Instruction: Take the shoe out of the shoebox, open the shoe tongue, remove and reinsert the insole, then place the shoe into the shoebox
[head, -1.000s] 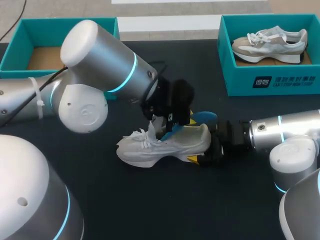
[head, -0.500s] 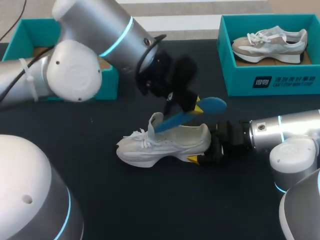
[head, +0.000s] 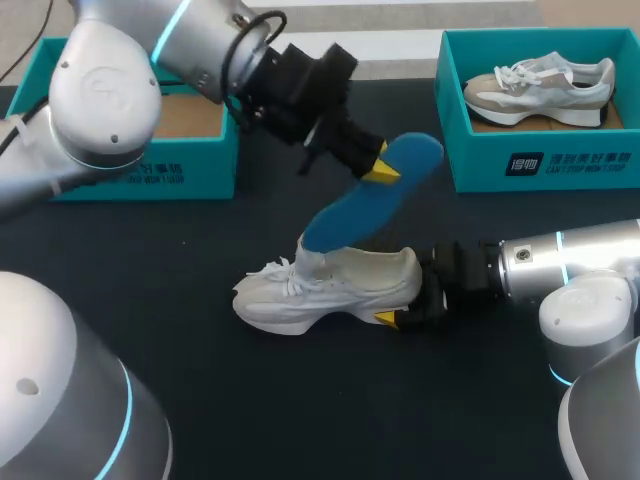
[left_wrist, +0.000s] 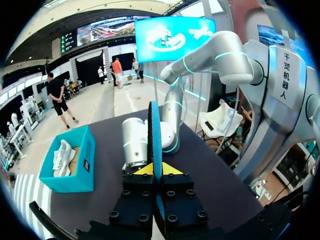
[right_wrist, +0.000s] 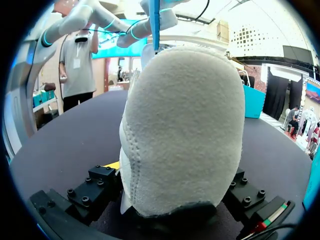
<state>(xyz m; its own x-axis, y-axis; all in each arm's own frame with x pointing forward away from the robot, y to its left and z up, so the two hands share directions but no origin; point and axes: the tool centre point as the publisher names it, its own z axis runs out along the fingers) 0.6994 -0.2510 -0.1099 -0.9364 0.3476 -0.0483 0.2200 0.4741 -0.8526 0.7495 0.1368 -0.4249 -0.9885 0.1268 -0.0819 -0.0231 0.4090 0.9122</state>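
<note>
Table (head: 300, 400): black matte top, spanning most of the head view.
Light: even, probably overhead; shadows on it faint.

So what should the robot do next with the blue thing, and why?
Probably raise the left gripper a little higher: it is shut on the blue insole, whose lower end hangs above the white shoe, while the right gripper holds that shoe steady.

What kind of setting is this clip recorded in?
Likely a robot demo or test bench for shoe handling: a dark table, two teal shoeboxes, and a white shoe whose blue insole the left gripper holds.
</note>
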